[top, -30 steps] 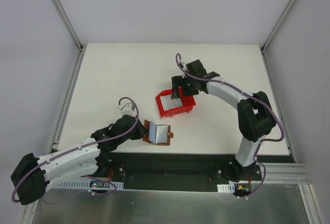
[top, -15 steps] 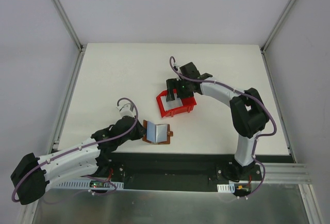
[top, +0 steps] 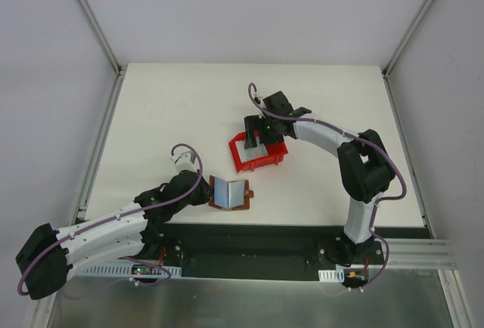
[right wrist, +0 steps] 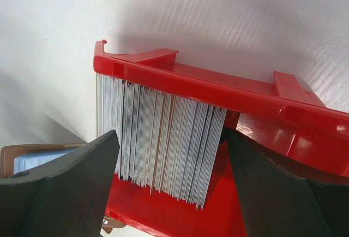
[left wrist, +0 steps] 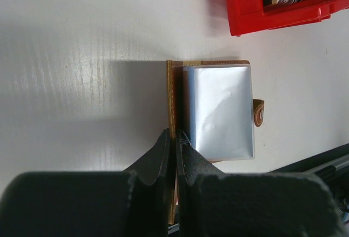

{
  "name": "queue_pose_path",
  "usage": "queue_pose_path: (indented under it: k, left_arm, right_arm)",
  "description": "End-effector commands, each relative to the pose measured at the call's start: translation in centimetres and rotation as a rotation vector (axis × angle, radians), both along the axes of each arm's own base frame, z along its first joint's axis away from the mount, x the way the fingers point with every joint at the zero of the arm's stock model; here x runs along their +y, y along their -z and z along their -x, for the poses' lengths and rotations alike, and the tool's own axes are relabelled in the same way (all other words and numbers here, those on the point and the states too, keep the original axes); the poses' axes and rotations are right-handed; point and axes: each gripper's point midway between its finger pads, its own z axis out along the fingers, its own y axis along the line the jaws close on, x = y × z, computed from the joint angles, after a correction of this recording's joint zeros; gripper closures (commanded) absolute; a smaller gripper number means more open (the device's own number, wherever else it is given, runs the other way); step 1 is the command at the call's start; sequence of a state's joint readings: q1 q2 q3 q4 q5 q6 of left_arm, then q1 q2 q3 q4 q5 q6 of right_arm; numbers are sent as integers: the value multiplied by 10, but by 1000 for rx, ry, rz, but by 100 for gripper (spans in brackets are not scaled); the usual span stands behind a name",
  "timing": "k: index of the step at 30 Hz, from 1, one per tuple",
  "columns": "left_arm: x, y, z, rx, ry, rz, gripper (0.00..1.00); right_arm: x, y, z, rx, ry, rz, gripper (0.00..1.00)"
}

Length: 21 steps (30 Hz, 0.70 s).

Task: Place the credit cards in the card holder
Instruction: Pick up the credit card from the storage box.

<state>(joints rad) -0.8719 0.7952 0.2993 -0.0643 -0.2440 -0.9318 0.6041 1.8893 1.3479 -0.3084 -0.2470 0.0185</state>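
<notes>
Our open right tool [right wrist: 170,138] has dropped astride the credit cards [right wrist: 155,133] for picking; left tool [left wrist: 174,138] clamps the card holder [left wrist: 218,111].

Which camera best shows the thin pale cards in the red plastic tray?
Right wrist: the thin pale cards appear close up, edges distinct. Left wrist catches only a corner; top external, a small pale patch.

Lab bench (white table [top: 166,109], aluminium frame [top: 91,18]).
</notes>
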Motion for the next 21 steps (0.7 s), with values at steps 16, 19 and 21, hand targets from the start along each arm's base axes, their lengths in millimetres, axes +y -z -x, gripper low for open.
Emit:
queue_pose_path:
  k: [16,19,21]
  left_arm:
    - [-7,-3,-3,-19,9,14,100]
    - [-7,-1,-3,-14,11,11,100]
    - [-7,-2,-3,-15,10,12,100]
  right_arm:
    - [1,-35,3,-47,15,-34,46]
    - [0,-36,2,-53,18,-27,53]
    - [1,-38,1,-58,16,-31,56]
